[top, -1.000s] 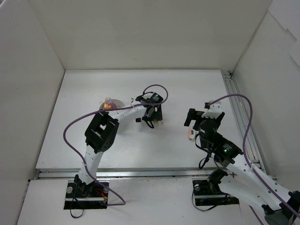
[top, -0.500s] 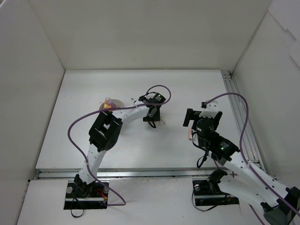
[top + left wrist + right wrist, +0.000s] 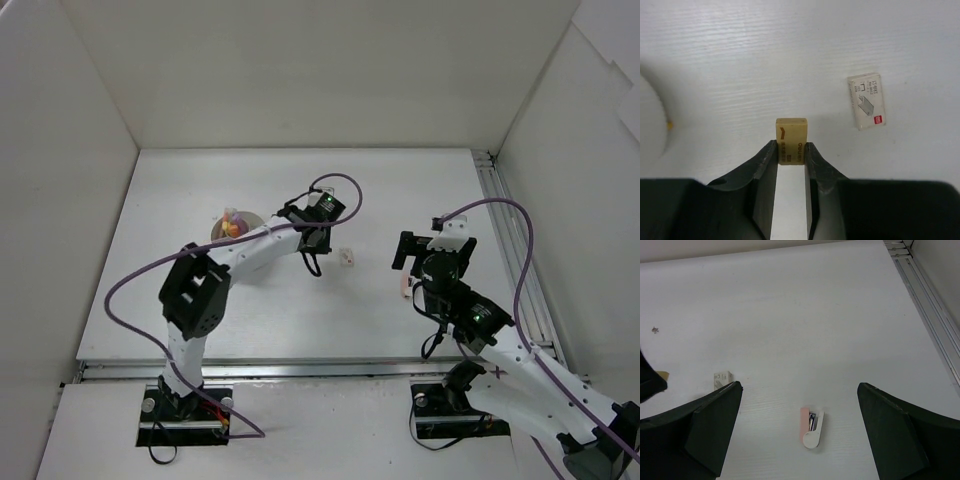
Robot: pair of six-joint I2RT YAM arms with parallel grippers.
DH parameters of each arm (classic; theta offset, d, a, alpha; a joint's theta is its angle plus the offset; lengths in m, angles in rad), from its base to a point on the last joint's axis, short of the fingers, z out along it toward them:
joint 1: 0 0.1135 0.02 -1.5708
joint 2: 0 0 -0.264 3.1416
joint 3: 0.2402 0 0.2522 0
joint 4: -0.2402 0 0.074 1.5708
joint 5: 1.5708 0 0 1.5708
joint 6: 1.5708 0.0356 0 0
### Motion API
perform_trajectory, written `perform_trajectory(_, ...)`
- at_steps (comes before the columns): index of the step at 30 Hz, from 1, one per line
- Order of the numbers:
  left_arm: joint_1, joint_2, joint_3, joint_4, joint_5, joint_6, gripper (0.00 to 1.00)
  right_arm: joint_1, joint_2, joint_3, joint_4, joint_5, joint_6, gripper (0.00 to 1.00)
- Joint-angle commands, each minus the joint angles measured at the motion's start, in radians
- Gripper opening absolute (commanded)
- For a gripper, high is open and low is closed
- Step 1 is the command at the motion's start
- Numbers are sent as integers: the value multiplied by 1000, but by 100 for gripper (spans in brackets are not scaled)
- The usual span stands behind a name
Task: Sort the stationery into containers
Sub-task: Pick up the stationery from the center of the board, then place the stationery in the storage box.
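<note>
A small cream eraser block (image 3: 791,131) is clamped between the left arm's fingers (image 3: 764,165), its end sticking out past their tips, over the white tabletop (image 3: 200,300). Near it, to its right in the left wrist view, a small white staple box (image 3: 868,101) lies flat. The round white cup (image 3: 217,232), holding bright markers (image 3: 231,222), stands beside the left arm, apart from the eraser. The right arm's fingers (image 3: 710,415) are spread wide, gripping nothing, above a pink and white mini stapler (image 3: 812,426) lying on the tabletop.
</note>
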Motion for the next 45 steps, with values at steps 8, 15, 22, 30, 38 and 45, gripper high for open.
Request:
perform_trajectory(8,157,-410,-180,70,-52,234,0,-9,6,14,43,13,-14,98)
perform_trajectory(15,201,-412,-232,39,-70,261,0,-12,28,22,43,2,-17,98)
perform_trajectory(22,210,-403,-258,21,-99,242,0,-13,31,23,43,6,-20,98)
perform_trajectory(30,239,-427,-293,13,-136,221,3,-12,34,20,43,6,-20,98)
perform_trajectory(38,239,-439,-304,13,-150,211,34,-12,26,19,40,12,-23,98)
perform_trajectory(45,230,-517,-344,83,-80,257,72,-13,40,11,36,24,-8,98)
